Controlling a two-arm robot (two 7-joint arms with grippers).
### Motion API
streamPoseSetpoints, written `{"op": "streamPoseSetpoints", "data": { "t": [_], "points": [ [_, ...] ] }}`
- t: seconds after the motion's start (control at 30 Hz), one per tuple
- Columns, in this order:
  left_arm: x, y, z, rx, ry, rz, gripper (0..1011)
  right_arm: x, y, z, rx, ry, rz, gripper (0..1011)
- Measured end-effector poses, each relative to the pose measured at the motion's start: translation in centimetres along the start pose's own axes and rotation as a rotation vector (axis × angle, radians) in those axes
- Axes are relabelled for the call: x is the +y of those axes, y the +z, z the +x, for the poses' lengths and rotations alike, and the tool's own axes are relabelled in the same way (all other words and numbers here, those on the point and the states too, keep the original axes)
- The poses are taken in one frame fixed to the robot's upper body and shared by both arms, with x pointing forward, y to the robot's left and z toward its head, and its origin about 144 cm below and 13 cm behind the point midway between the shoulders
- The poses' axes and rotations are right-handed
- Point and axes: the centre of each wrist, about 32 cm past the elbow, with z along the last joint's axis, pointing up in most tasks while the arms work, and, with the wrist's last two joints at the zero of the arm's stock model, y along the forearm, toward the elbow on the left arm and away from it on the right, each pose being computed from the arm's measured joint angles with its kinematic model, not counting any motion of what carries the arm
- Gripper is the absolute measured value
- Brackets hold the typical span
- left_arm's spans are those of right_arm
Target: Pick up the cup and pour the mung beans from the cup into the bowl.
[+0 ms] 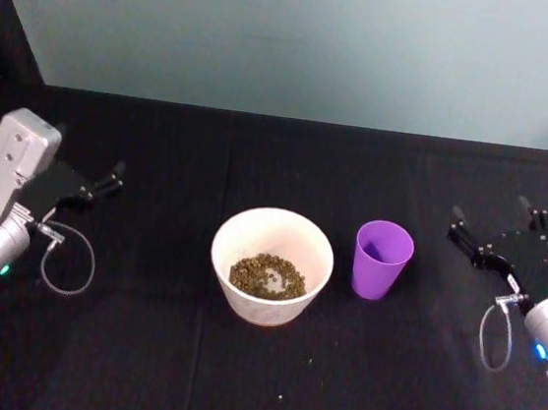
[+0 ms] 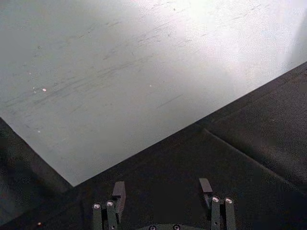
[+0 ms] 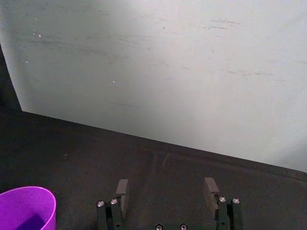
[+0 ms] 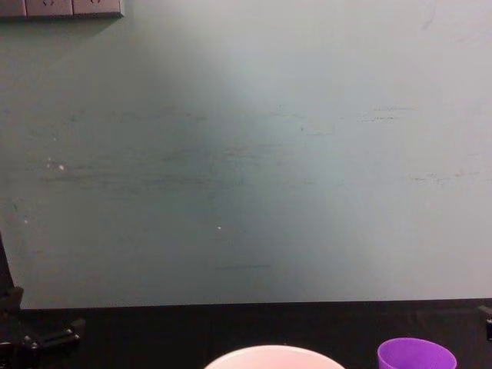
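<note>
The purple cup [image 1: 382, 260] stands upright on the black table just right of the bowl [image 1: 226, 231]; its inside looks empty. It also shows in the right wrist view as the cup [image 3: 26, 208] and in the chest view as the cup [image 4: 416, 354]. The mung beans [image 1: 268, 276] lie in a heap at the bottom of the bowl, whose pale rim [image 4: 273, 355] peeks into the chest view. My right gripper [image 1: 497, 234] stands open to the right of the cup, apart from it, its fingers [image 3: 122, 189] spread. My left gripper [image 1: 103, 183] is parked open at the far left, fingers [image 2: 118, 190] apart.
A pale green wall [image 1: 322, 42] rises behind the black table [image 1: 137, 368]. A few stray beans [image 1: 280, 397] lie on the cloth near the front. Cable loops hang at both wrists.
</note>
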Motion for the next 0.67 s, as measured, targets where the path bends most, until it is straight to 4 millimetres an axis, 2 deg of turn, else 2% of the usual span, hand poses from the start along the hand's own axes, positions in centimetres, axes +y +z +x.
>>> {"op": "streamPoseSetpoints", "data": {
  "t": [0.67],
  "points": [
    [0.00,0.00,0.00,0.000,0.000,0.000,1000,0.00,0.05,0.02,0.000,0.000,0.001,1002]
  ]
}}
